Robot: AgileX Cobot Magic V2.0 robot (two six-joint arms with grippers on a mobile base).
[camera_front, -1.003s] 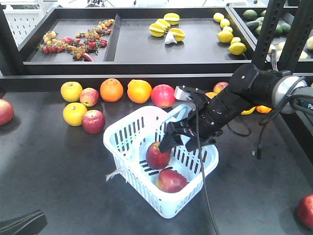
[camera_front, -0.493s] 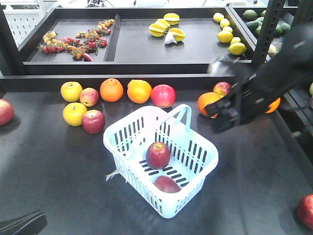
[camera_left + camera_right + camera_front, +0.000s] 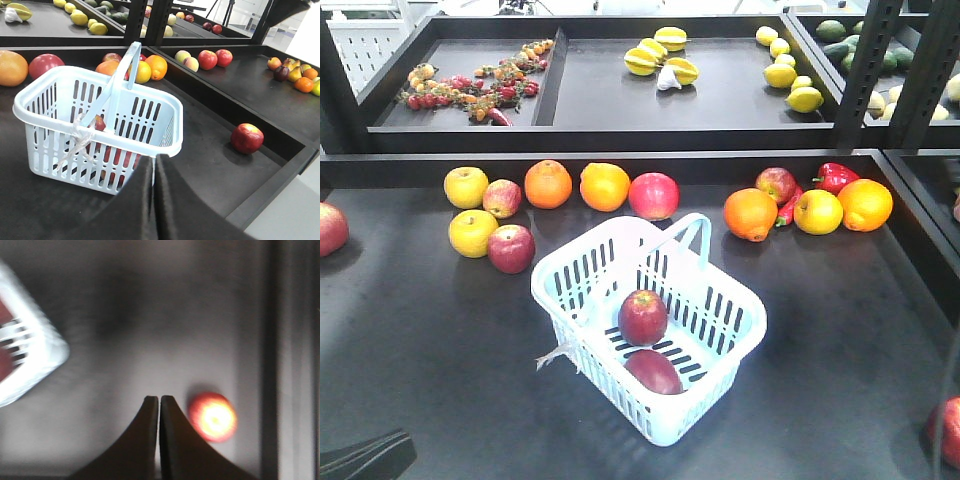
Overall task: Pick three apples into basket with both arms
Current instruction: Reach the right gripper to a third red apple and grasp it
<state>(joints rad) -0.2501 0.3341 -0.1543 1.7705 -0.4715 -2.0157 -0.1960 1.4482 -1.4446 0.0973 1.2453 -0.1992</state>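
The aqua basket (image 3: 588, 362) stands mid-table with two red apples inside, one upright (image 3: 643, 317) and one lying lower (image 3: 654, 371). A third red apple (image 3: 948, 430) rests on the table at the far right front edge. In the left wrist view my left gripper (image 3: 155, 162) is shut and empty, just in front of the basket (image 3: 60, 145), with that loose apple (image 3: 247, 138) off to its right. My right gripper (image 3: 159, 401) is shut and empty above the table, the blurred apple (image 3: 213, 417) just right of its tips and the basket's corner (image 3: 40, 360) at left.
Yellow apples (image 3: 467, 186), oranges (image 3: 548, 183) and more red apples (image 3: 653, 195) line the table's back edge, with a red pepper (image 3: 835, 177) at right. Shelves behind hold tomatoes and lemons. A raised black ledge (image 3: 280, 165) borders the table's right side.
The right arm let go of the apple in the basket, pulled away to the right and left the front view. The lower apple in the basket shifted slightly.
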